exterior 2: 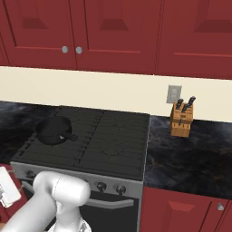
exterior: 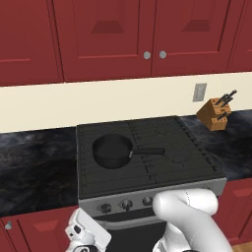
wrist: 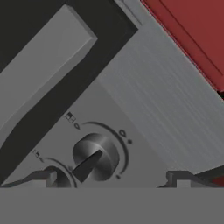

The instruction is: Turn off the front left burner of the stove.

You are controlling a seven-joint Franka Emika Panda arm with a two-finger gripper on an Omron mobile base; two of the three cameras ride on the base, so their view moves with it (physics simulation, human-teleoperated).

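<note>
Brushed silver-grey panel of the stove (exterior: 147, 189) was seen close up in the hand view, with the gripper (wrist: 111, 178) held just short of a round knob (wrist: 95, 157), fingertips apart and clamped on nothing. From left to right across the left base view: dark marbled counter (exterior: 34, 167), a black saucepan (exterior: 112, 151) sat over the front left burner (exterior: 110, 160), bare grates, then a knife block (exterior: 214, 114) well apart at the far right. Step was judged as final approach to the knob; whether this knob served that burner could not be confirmed. Next move was judged to call for centring, closing on the knob and rotating. Room was tight: bar handle (wrist: 43, 74) lay just beside the knob, red cabinet edge (wrist: 192, 35) on the other side.
</note>
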